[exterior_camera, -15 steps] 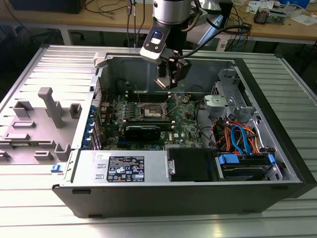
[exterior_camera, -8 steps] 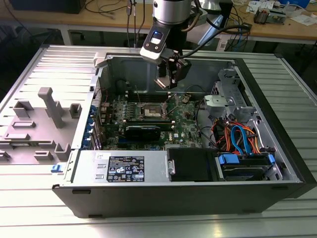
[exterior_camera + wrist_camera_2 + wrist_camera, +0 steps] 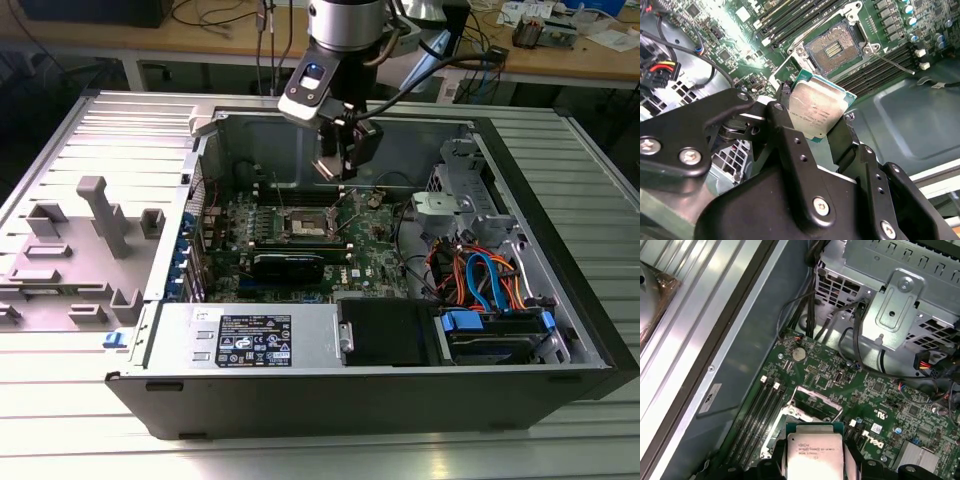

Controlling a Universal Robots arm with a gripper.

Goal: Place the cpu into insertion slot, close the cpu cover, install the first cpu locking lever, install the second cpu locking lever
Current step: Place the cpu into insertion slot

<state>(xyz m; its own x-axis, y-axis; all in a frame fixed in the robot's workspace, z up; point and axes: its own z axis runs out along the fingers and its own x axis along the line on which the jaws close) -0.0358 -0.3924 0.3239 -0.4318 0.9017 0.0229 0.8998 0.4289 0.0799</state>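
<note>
One cpu (image 3: 817,112) in jaws, over mobo (image 3: 860,385) in case (image 3: 330,400), insertion slot (image 3: 832,50) bare

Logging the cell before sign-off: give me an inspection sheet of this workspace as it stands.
Surface: ribbed metal table carrying an open computer case.
Job's things: cpu held above the motherboard; insertion slot uncovered, contacts showing.
Clutter: grey fixtures on the table at the exterior view's left.
Grippers: hand shut on the cpu's edges.
Cables: orange and blue bundle inside the case.
Surroundings: wooden workbench behind.
</note>
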